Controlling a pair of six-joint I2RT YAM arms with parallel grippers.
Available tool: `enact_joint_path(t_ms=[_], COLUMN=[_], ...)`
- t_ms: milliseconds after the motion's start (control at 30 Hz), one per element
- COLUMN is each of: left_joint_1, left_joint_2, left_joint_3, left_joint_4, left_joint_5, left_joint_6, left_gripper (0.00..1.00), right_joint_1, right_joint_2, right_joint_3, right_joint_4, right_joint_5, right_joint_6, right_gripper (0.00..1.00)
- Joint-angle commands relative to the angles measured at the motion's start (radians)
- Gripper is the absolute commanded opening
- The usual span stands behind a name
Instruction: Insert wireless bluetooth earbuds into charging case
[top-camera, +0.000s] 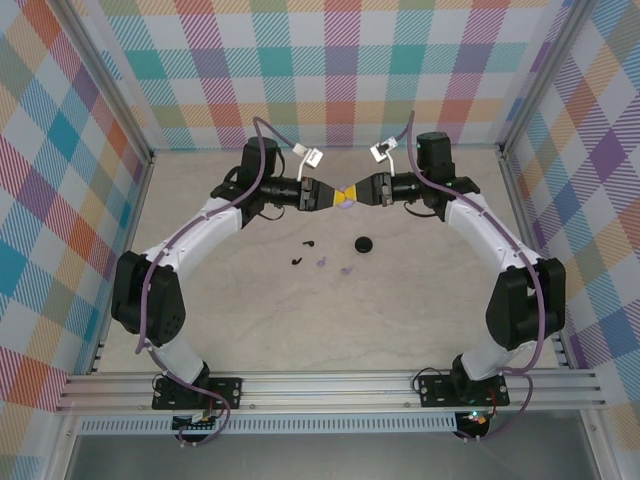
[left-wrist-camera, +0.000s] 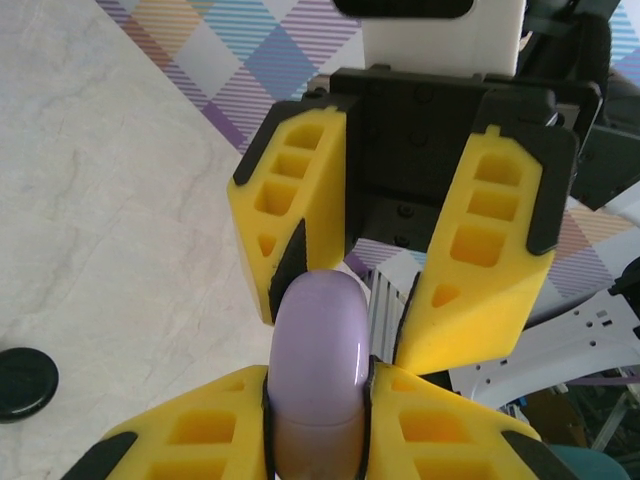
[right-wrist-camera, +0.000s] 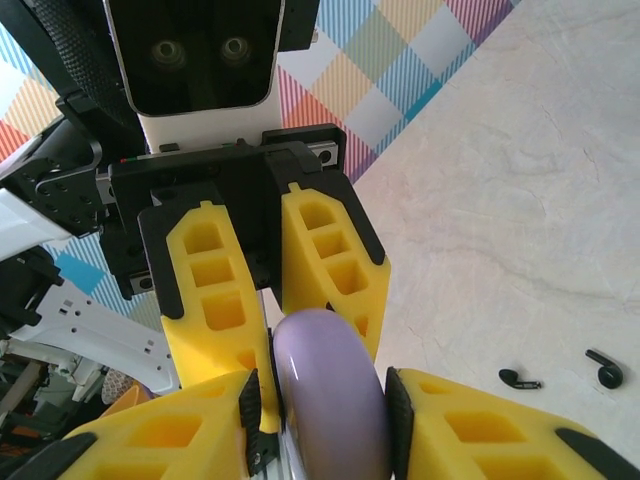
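Above the back of the table a lilac charging case (left-wrist-camera: 318, 360) hangs between both grippers, which meet tip to tip. My left gripper (left-wrist-camera: 320, 374) is shut on it, pads pressed to both flat sides. My right gripper (right-wrist-camera: 322, 386) stands open around the same case (right-wrist-camera: 330, 400); its fingers (left-wrist-camera: 480, 280) are spread, one clear of the case. The grippers (top-camera: 345, 196) show mid-back in the top view. Two black earbuds (top-camera: 308, 243) (top-camera: 296, 262) and two pale lilac earbuds (top-camera: 320, 263) (top-camera: 347, 270) lie loose on the table. Both black ones (right-wrist-camera: 520, 380) (right-wrist-camera: 603, 368) also appear in the right wrist view.
A round black case (top-camera: 365, 244) lies shut on the table, right of the earbuds and below the grippers; it also shows in the left wrist view (left-wrist-camera: 22, 380). Checked walls enclose the table on three sides. The metal rail (top-camera: 330, 388) with the arm bases runs along the near edge.
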Motion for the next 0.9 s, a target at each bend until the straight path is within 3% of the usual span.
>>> enact_joint_path(t_ms=[0, 567, 867], left_joint_1=[-0.018, -0.007, -0.005], left_joint_2=[-0.032, -0.052, -0.054], left_joint_3=[0.028, 0.027, 0.029], left_joint_4=[-0.076, -0.064, -0.055], left_joint_5=[-0.004, -0.046, -0.048], left_joint_6=[0.049, 0.033, 0.026], left_gripper=[0.22, 0.23, 0.23], right_joint_1=[0.013, 0.008, 0.006], right_joint_2=[-0.048, -0.053, -0.048], right_joint_3=[0.037, 0.041, 0.042], right_joint_4=[-0.011, -0.138, -0.143], right_joint_5=[-0.012, -0.047, -0.070], right_joint_6=[-0.053, -0.158, -0.164], right_gripper=[0.40, 0.43, 0.36])
